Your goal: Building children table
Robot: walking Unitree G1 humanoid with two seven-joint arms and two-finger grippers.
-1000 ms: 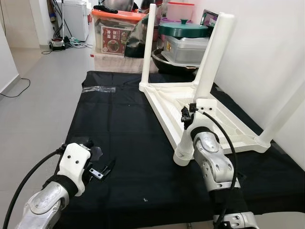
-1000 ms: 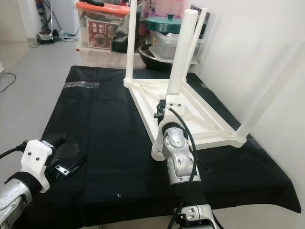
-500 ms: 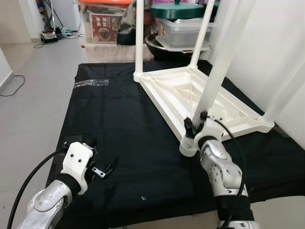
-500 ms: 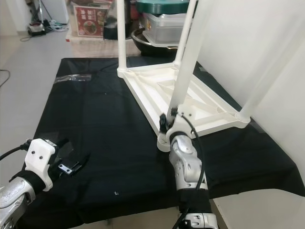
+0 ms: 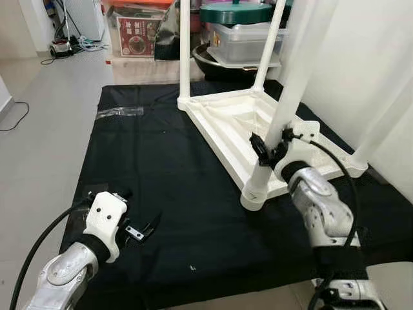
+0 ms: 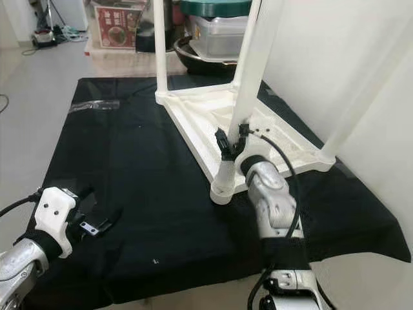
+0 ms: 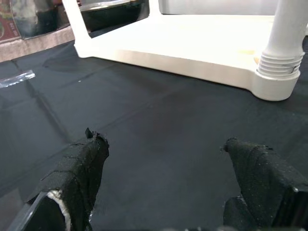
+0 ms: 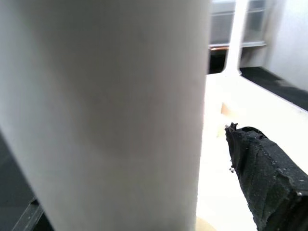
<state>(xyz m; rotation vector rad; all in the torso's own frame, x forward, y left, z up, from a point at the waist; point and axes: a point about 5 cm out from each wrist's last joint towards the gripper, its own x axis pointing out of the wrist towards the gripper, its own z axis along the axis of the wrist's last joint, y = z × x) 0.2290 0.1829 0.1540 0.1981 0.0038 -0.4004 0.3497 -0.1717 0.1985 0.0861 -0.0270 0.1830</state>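
Tiled floor around a table with a black cloth [image 5: 168, 161] spread over it, storage boxes [image 5: 139, 29] stacked at the back. From the head views, the white table [image 5: 258, 129] lies upside down on the cloth by the wall, legs pointing up. The right gripper [image 5: 271, 150] is open around the near leg [image 5: 284, 110] low down, just above its socket. The risk I see: if it pushes sideways, the leg could cross-thread or the light table could skid on the cloth. Leg tops are cut off.

Left wrist view: the left gripper [image 7: 166, 163] is wide open, holding nothing, hovering low over the cloth.

Right wrist view: the leg is a white blur, one black finger [image 8: 267, 178] beside it with a gap between them.
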